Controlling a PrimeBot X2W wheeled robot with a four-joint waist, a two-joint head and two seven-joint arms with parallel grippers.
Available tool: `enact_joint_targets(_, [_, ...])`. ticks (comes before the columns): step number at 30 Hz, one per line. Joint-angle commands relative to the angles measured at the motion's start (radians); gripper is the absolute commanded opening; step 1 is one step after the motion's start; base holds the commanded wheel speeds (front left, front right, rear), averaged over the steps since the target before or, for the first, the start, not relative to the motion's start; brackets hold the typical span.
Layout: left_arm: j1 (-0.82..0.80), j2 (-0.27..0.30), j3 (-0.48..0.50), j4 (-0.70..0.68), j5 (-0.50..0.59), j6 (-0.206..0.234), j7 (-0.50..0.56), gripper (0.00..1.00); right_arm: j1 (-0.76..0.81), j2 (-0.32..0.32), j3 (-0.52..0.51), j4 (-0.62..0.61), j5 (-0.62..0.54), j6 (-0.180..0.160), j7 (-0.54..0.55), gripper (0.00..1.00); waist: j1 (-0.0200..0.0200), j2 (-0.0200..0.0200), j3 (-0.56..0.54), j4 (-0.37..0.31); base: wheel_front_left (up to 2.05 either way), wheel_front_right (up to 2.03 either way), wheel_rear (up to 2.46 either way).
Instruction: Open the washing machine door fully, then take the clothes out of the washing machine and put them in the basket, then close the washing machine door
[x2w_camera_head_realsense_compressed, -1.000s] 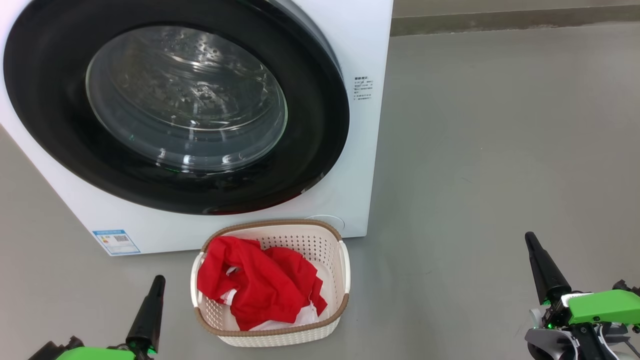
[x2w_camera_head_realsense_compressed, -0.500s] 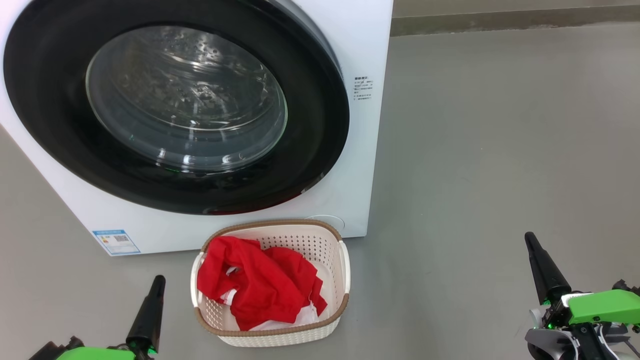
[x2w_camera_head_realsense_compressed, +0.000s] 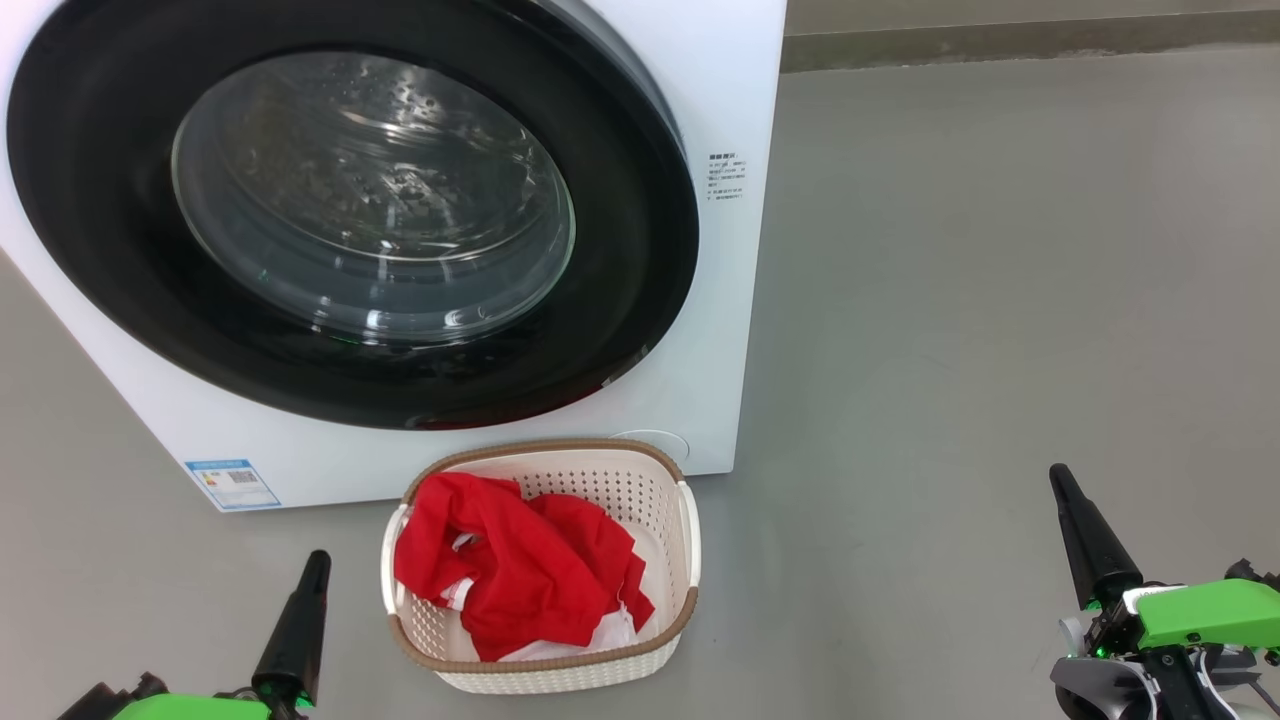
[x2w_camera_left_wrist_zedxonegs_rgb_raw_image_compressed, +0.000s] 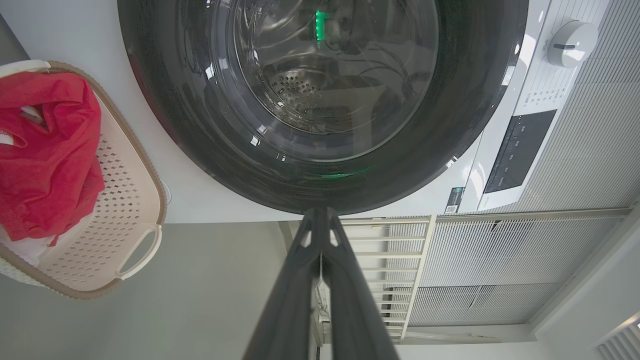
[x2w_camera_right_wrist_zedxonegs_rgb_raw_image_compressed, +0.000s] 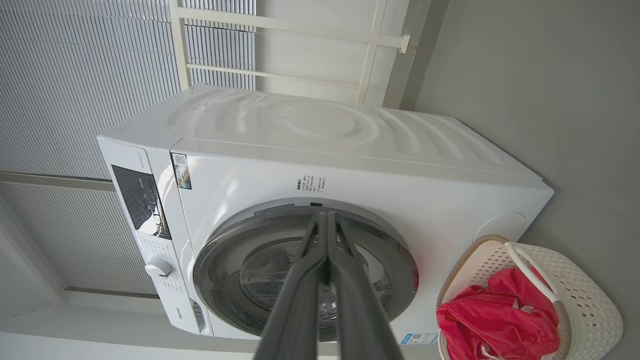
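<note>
The washing machine door (x2w_camera_head_realsense_compressed: 350, 210) lies flush against the washing machine (x2w_camera_head_realsense_compressed: 720, 80) and appears closed. No fabric shows behind the glass. The clothes (x2w_camera_head_realsense_compressed: 520, 575) lie heaped in the basket (x2w_camera_head_realsense_compressed: 560, 680), which stands on the floor (x2w_camera_head_realsense_compressed: 1000, 300) just in front of the machine and below the door, a position that keeps the transfer path short. The left hand (x2w_camera_head_realsense_compressed: 316, 565) and right hand (x2w_camera_head_realsense_compressed: 1060, 480) are both closed and grip nothing. They sit low on the near left and near right, well apart from the door and basket. Judgement: all three steps appear complete.
</note>
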Motion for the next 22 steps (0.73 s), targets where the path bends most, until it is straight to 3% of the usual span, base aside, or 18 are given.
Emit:
enact_joint_targets(1, [-0.041,0.009,0.036,-0.020,-0.006,-0.007,0.005,0.00,-0.042,-0.012,0.015,-0.024,0.000,-0.001,0.003,0.00,0.0000,0.0000,0.000,0.000,0.00,0.00,0.00])
enact_joint_targets(22, [-0.041,0.008,0.037,-0.020,-0.005,-0.007,0.006,0.00,-0.042,-0.011,0.013,-0.024,-0.001,-0.001,0.004,0.00,0.0000,0.0000,0.000,0.000,0.00,0.00,0.00])
